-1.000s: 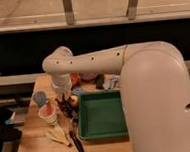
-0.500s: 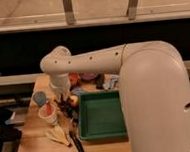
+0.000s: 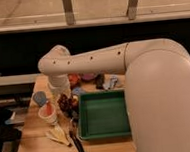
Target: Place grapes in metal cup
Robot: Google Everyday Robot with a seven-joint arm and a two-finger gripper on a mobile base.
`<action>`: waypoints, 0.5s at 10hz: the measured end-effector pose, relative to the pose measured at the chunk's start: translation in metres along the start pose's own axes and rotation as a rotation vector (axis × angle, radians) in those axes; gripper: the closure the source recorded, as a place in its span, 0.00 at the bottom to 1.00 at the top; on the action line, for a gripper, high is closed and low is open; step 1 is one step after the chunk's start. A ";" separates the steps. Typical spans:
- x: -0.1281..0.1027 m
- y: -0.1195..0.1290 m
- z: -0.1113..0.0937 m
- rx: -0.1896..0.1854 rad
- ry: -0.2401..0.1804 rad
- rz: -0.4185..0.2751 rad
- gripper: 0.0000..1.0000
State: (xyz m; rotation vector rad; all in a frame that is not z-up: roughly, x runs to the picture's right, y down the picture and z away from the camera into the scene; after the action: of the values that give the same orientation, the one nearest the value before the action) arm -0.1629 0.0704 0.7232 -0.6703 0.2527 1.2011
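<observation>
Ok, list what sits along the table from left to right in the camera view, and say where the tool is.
Light blue cup → white cup → grapes, with the tool right above them → green tray.

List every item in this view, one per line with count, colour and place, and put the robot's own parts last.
bunch of dark red-purple grapes: 1, dark red-purple, at the tray's left edge, under the gripper
white cup with pinkish-orange inside: 1, left of the grapes
light blue cup: 1, table's left
green plastic tray: 1, table centre
yellow peel-like item: 1, front left
black-handled utensil: 1, before the tray
wooden table: 1, light brown
gripper: 1, over the grapes
white robot arm: 1, reaching from the right
</observation>
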 end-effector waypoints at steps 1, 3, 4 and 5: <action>0.001 -0.001 -0.013 0.014 -0.019 0.007 0.40; 0.007 -0.015 -0.037 0.043 -0.050 0.053 0.40; 0.013 -0.030 -0.046 0.059 -0.061 0.091 0.40; 0.018 -0.043 -0.053 0.067 -0.073 0.128 0.40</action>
State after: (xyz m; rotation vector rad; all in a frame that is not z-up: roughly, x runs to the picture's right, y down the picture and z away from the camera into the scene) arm -0.1083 0.0445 0.6874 -0.5578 0.2762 1.3308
